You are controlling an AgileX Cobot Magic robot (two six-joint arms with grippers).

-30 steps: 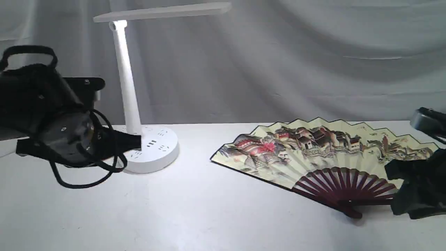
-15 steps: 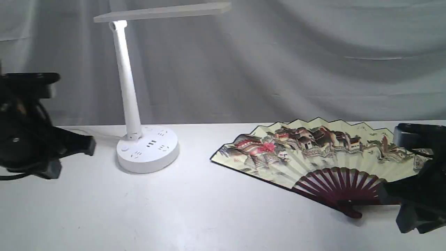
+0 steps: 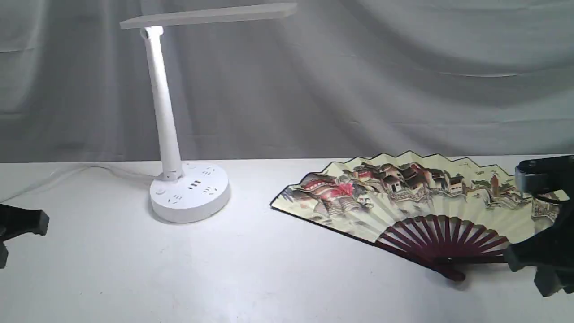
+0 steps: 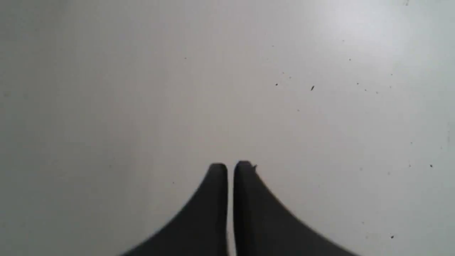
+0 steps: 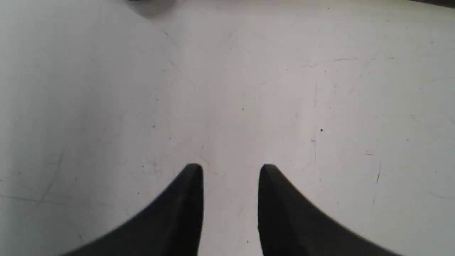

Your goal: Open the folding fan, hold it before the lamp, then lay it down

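The folding fan (image 3: 403, 202) lies spread open and flat on the white table (image 3: 269, 269) at the right, its maroon ribs fanning from a pivot near the front. The lamp (image 3: 167, 116) stands at the back left, white, with its bar head reaching right and its round base on the table. My right gripper (image 3: 536, 264) hangs just right of the fan's ribs; in the right wrist view the right gripper (image 5: 231, 169) is open with only bare table between the fingers. My left gripper (image 3: 18, 226) sits at the far left edge; the left gripper (image 4: 230, 165) is shut on nothing.
A grey cloth backdrop (image 3: 358, 80) hangs behind the table. A white cable (image 3: 67, 172) runs from the lamp's base toward the left edge.
The left arm has pulled back leftward, away from the lamp's base, almost out of the exterior view. The right arm has dropped and drawn back to the right, off the fan, which has not moved.
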